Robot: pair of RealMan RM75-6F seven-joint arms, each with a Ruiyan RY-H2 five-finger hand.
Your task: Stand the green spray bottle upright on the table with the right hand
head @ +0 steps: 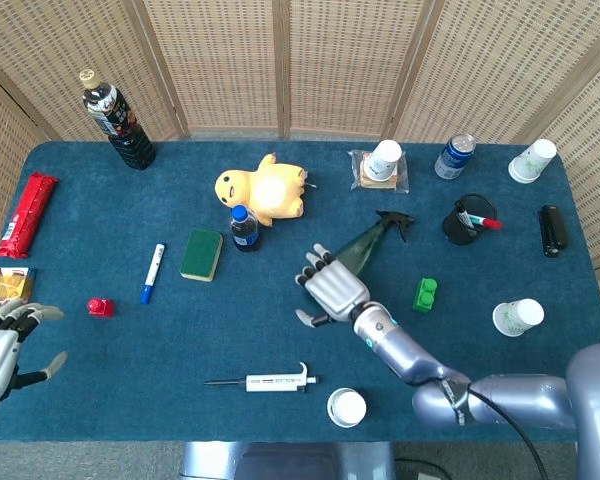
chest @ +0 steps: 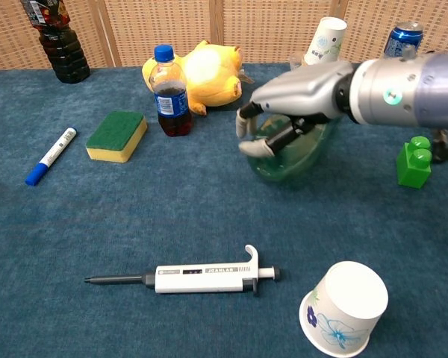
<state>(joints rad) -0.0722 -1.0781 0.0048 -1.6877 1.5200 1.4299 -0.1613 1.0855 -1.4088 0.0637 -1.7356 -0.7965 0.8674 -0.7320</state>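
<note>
Blue-carpeted table point(head: 280, 330) before woven screens. Green spray bottle point(head: 363, 243) lies near mid-table, tilted, its black nozzle pointing toward the far edge and its broad base under the right hand point(head: 330, 290). In the chest view the fingers curl over the base, apparently touching it; whether the grip is firm cannot be told. Judged purpose: seating the palm on the heavy end so the bottle can be levered up onto its base.

Left hand point(head: 5, 345) hangs at the near left edge, fingers spread, holding nothing, well apart from the work.

Nearest neighbours: one green block point(head: 426, 294) beside the bottle, one small cola bottle point(head: 244, 227), one yellow plush toy point(head: 262, 190), one sponge point(head: 201, 254).

Further out: one pipette point(head: 265, 381), one marker point(head: 153, 272), one large dark bottle point(head: 118, 121), one can point(head: 455, 156), and four paper cups, of which one point(head: 347, 407) stands at the near edge.
</note>
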